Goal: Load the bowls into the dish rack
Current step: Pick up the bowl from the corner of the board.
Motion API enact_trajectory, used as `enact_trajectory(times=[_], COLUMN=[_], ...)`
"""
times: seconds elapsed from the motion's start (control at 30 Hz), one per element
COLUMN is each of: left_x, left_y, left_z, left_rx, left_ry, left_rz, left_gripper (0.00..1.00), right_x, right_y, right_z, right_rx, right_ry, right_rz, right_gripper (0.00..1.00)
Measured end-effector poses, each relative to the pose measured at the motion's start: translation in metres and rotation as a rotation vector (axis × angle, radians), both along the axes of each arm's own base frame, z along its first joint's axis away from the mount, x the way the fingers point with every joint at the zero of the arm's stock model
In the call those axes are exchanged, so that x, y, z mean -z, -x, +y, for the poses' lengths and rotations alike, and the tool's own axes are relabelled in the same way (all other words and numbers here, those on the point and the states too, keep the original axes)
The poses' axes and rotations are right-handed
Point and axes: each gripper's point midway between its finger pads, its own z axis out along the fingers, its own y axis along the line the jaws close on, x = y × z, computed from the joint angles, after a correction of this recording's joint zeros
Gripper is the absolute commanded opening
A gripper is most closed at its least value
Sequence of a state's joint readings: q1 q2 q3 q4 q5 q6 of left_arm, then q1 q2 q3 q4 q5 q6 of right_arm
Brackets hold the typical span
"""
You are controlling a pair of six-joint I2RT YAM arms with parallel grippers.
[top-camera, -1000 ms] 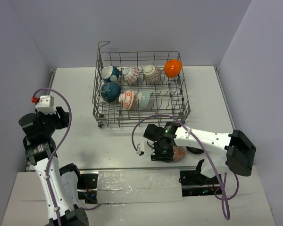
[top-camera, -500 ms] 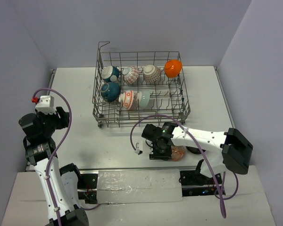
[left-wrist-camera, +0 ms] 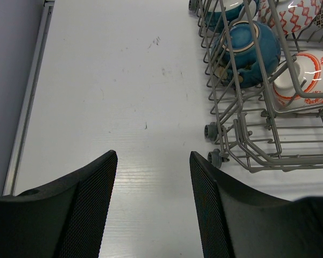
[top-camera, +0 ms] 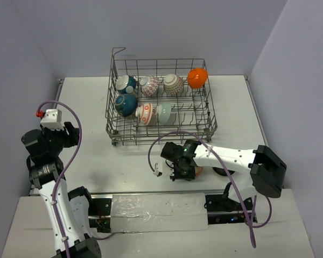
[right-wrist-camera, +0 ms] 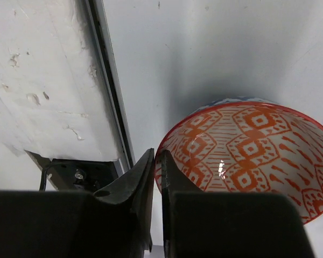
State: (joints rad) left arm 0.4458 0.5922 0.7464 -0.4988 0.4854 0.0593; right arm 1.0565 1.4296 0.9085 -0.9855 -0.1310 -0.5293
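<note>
An orange-patterned bowl point(right-wrist-camera: 247, 150) sits on the table near the front edge, seen small in the top view point(top-camera: 198, 172). My right gripper point(right-wrist-camera: 158, 156) is shut on its left rim, one finger inside and one outside. The dish rack point(top-camera: 161, 135) stands at the back centre. It holds several bowls on edge: two teal ones point(top-camera: 126, 84) point(top-camera: 126, 104), a red-patterned one point(top-camera: 149, 85), a grey-patterned one point(top-camera: 173, 84), an orange one point(top-camera: 197, 78) and a pale green one point(top-camera: 164, 113). My left gripper point(left-wrist-camera: 153, 161) hangs open over bare table, left of the rack.
A dark round shape point(top-camera: 222, 172) lies partly under the right arm. The table's front edge and a metal rail point(right-wrist-camera: 110, 97) run just beside the gripped bowl. The rack's near corner, with its small wheels point(left-wrist-camera: 214, 130), is close to my left gripper's right finger.
My right gripper's jaws have closed from partly open onto the bowl's rim. The right arm has shifted slightly left. The left arm has not moved.
</note>
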Motion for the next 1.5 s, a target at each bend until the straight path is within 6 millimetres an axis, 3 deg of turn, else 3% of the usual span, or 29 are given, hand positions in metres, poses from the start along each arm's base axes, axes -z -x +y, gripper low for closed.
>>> enact_trajectory(times=[0.3,0.43,0.57,1.13,1.2,1.33,1.5], left_x=[0.000,-0.001,-0.002,-0.003,-0.003,-0.003,-0.004], left_y=[0.000,0.000,0.001,0.002,0.002,0.002,0.002], left_z=[0.000,0.000,-0.001,-0.002,-0.002,-0.002,-0.003], left_rx=[0.001,0.001,0.001,0.007,0.007,0.008,0.014], left_ry=[0.000,-0.002,-0.004,-0.004,-0.004,-0.004,-0.002], left_rz=[0.000,-0.004,-0.010,-0.015,-0.015,-0.015,-0.016], left_gripper=[0.62,0.62,0.62,0.63,0.63,0.63,0.63], right_x=[0.000,0.000,0.000,0.001,0.002,0.003,0.001], right_y=[0.000,0.000,0.000,-0.008,-0.010,-0.011,-0.015], right_z=[0.000,0.000,-0.001,-0.009,-0.011,-0.017,-0.017], right_rx=[-0.001,0.000,0.004,0.015,0.019,0.027,0.033], right_ry=[0.002,0.003,0.005,0.031,0.035,0.050,0.044], right_rz=[0.000,-0.001,-0.005,-0.060,-0.075,-0.091,-0.117], right_gripper=[0.05,0.11,0.26,0.30,0.29,0.10,0.04])
